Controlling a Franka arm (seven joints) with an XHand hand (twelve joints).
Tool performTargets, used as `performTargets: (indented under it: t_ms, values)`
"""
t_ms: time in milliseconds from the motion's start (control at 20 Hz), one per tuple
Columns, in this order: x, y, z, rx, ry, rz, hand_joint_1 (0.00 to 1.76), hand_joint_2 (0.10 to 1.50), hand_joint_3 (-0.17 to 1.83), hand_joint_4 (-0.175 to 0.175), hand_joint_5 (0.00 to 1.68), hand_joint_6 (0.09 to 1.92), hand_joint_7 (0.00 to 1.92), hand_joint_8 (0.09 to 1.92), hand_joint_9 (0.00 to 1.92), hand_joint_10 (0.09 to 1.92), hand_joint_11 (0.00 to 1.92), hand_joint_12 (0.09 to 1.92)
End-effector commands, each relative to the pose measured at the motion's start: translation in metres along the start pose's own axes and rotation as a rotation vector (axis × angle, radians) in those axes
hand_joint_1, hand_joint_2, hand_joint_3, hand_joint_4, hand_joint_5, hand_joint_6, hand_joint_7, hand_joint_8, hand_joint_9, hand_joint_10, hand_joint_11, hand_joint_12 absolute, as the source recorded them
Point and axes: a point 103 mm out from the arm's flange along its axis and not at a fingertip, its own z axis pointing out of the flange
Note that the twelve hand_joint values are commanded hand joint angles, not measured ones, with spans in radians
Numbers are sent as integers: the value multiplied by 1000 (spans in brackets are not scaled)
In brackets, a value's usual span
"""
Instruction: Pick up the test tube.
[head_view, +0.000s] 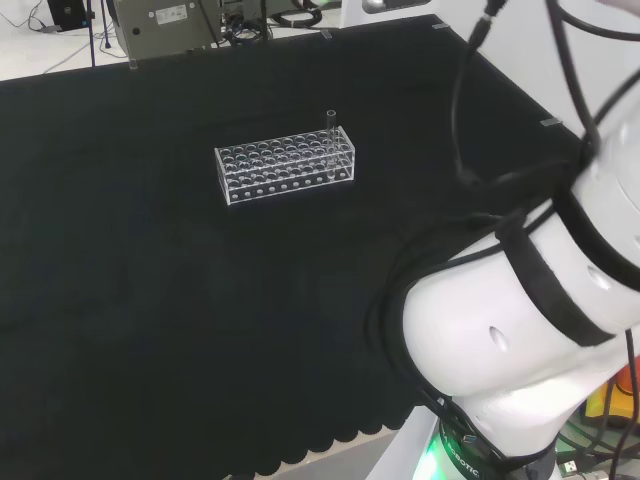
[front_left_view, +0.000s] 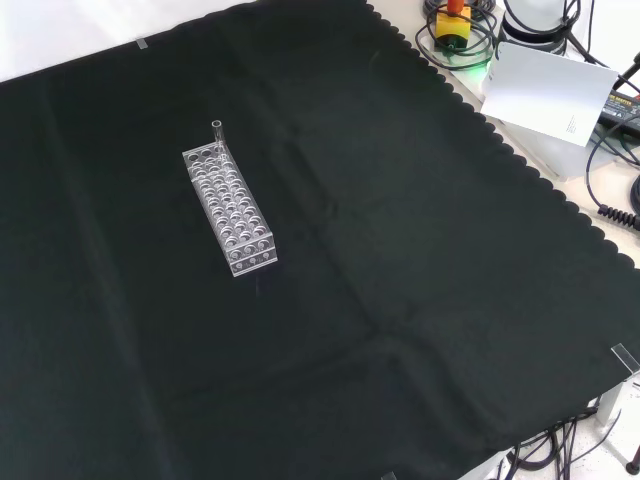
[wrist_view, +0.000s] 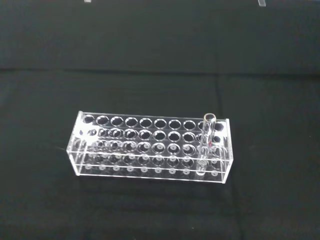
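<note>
Tube (wrist_view: 206, 140) is clear glass, standing upright in the rack (wrist_view: 150, 147), long axis vertical, open mouth up, top part sticking out above the rack's top plate. It sits in a hole at one end of the rack: right end in the head view (head_view: 331, 135), far end in the front view (front_left_view: 217, 135). No other tubes visible in the rack, rest of the holes look empty. Rack (head_view: 285, 165) is a clear plastic block with rows of holes, lying flat on the black cloth (front_left_view: 400, 250) over the bench, roughly mid-cloth, nothing else near it. Big white arm link (head_view: 520, 330) sits low right in the head view, well apart from the rack. Robot hand state: cannot tell, no fingers to judge from. Step judged: very start, approach not yet made, tube untouched in the rack. Next move likely calls for bringing the robot hand over the rack's end hole, pinching the exposed top of the tube, then lifting straight up along its axis so it clears the hole without dragging or tipping the light rack.
</note>
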Motion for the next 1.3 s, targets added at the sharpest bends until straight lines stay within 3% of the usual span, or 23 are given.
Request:
performTargets:
  t_ms: [50, 400, 750, 1300]
  values:
    - [-31, 54, 27, 83, 2, 42, 601, 755, 444, -48, 245, 87, 157, 766, 191, 878, 158, 1535]
    - [-52, 81, 65, 175, 68, 82, 648, 751, 459, -62, 312, 87, 240, 774, 250, 856, 198, 1513]
    - [-60, 105, 102, 252, 93, 82, 676, 740, 481, -71, 353, 87, 318, 779, 306, 833, 212, 1501]
    - [-57, 137, 151, 296, 107, 94, 810, 680, 584, -104, 524, 87, 595, 783, 495, 757, 328, 1431]
